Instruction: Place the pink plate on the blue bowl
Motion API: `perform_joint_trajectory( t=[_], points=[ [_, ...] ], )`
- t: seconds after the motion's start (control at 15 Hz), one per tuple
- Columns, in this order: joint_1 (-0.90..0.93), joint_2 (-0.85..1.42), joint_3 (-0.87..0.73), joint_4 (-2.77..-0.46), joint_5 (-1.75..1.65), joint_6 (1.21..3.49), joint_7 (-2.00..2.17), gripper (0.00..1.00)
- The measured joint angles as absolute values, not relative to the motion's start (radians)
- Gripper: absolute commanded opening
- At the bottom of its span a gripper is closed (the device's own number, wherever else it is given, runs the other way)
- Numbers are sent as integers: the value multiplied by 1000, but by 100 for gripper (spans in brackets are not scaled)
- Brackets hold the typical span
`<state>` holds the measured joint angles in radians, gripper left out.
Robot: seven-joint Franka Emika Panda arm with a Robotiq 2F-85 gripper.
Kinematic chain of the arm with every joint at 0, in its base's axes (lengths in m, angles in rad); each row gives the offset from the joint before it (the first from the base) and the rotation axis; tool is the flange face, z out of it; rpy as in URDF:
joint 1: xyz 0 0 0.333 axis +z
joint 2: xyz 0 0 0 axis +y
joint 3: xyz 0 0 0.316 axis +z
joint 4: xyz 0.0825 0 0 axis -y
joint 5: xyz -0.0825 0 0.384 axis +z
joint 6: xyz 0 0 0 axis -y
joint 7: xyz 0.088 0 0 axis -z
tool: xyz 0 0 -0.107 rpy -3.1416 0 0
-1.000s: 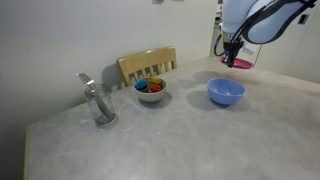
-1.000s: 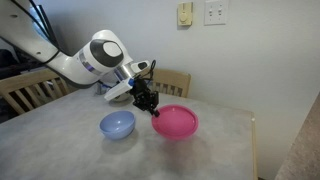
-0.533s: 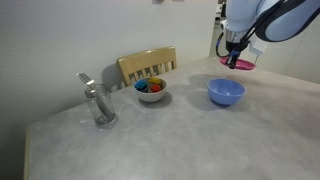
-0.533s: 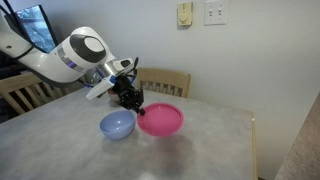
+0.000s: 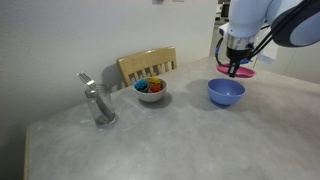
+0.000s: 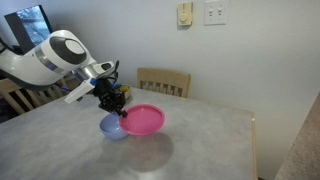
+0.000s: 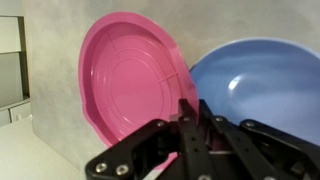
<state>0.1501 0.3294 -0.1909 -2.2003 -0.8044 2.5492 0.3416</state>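
My gripper (image 6: 117, 107) is shut on the rim of the pink plate (image 6: 142, 120) and holds it in the air, tilted, beside and partly over the blue bowl (image 6: 111, 127). In an exterior view the gripper (image 5: 236, 69) hangs just above the blue bowl (image 5: 226, 93), with the pink plate (image 5: 244, 71) behind it. In the wrist view the pink plate (image 7: 130, 80) fills the left and the blue bowl (image 7: 262, 85) the right, and my gripper (image 7: 191, 107) pinches the plate's edge between them.
A white bowl (image 5: 151, 91) with colourful contents stands left of the blue bowl. A clear container (image 5: 99, 104) with utensils stands further left. A wooden chair (image 5: 146, 65) is behind the table; it also shows in an exterior view (image 6: 164, 81).
My gripper has carried the pink plate sideways over the table to the blue bowl, and the plate now overlaps the bowl's rim.
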Motion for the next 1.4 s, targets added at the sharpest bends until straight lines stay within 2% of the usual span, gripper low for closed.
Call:
perform_joint_trajectory(
  t=[0.6, 1.4],
  points=[
    [156, 289, -89, -2301, -954, 2548, 461, 3],
    [167, 289, -10, -2315, -1039, 2545, 532, 3]
  ],
)
